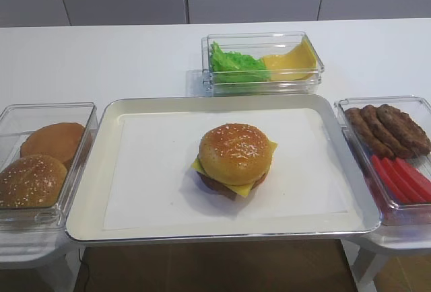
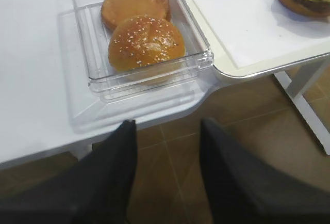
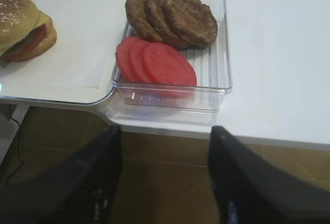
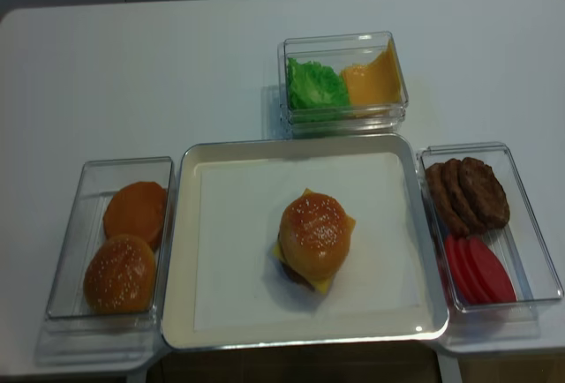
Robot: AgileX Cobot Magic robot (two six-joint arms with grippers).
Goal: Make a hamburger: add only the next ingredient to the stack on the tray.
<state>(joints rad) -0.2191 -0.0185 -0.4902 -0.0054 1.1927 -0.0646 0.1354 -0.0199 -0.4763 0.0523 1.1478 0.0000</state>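
Observation:
A sesame-seeded bun top (image 1: 235,151) sits squarely on the stack (image 1: 244,186), whose yellow cheese corners poke out under it, in the middle of the cream tray (image 1: 94,191). The same bun top (image 4: 315,232) crowns the stack in the other high view. My left gripper (image 2: 167,123) hangs open and empty over the floor, off the table's front edge, below a clear box (image 2: 93,64) holding a second seeded bun (image 2: 146,42). My right gripper (image 3: 166,128) is likewise open and empty below the table edge. Neither gripper appears in the high views.
The left box also holds a smooth bun (image 1: 55,140). A right box (image 1: 350,114) holds brown patties (image 1: 387,130) and tomato slices (image 1: 403,177). A box behind the tray holds lettuce (image 1: 236,66) and cheese (image 1: 293,60).

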